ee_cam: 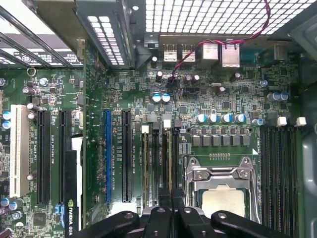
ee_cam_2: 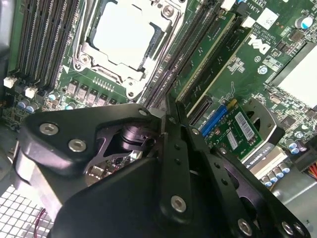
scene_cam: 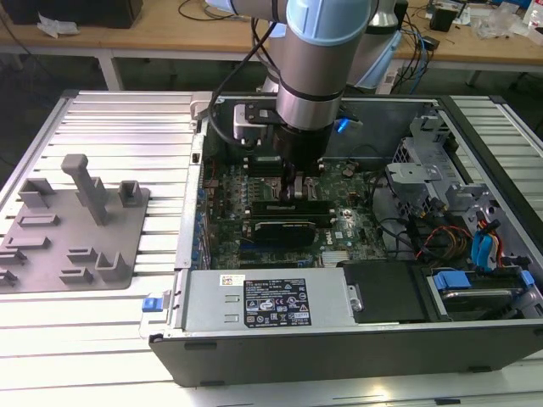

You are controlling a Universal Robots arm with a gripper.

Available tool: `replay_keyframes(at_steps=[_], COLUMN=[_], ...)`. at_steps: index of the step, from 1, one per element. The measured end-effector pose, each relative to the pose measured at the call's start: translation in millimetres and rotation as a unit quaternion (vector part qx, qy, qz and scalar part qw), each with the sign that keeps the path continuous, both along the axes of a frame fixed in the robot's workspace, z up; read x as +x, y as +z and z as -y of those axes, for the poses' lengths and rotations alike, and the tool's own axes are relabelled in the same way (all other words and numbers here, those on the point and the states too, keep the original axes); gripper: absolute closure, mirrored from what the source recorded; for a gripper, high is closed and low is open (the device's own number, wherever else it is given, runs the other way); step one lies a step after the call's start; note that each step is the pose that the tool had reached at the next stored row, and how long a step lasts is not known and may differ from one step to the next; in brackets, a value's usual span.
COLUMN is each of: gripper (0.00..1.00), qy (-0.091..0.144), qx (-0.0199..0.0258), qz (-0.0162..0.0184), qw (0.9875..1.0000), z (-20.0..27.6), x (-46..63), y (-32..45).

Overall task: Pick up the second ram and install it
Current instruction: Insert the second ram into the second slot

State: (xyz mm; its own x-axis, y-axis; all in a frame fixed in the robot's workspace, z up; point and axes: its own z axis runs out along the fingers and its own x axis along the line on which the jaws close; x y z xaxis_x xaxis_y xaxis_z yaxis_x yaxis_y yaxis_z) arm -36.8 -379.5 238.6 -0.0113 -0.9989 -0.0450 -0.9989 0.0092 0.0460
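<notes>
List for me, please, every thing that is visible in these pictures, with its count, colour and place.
table: one, silver, slatted, under everything
fixture plate: one, grey, exterior view's left
computer case: one, black, open, centre
power supply: one, silver, front of case
motherboard: one, green, case floor
processor socket: one, silver, on motherboard
memory slots: several, black, flanking socket
expansion card: one, black, below the arm
arm: one, grey and blue, reaching into case
gripper: one, black, over slots beside socket
</notes>
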Motion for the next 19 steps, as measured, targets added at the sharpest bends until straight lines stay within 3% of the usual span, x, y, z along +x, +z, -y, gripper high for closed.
replay_keyframes(at_steps=[19], gripper=[0.91], qy=[-0.001], qx=[-0.0008], qz=[0.0000], qw=[1.0000], z=[0.1], x=[0.0], y=[-2.7])
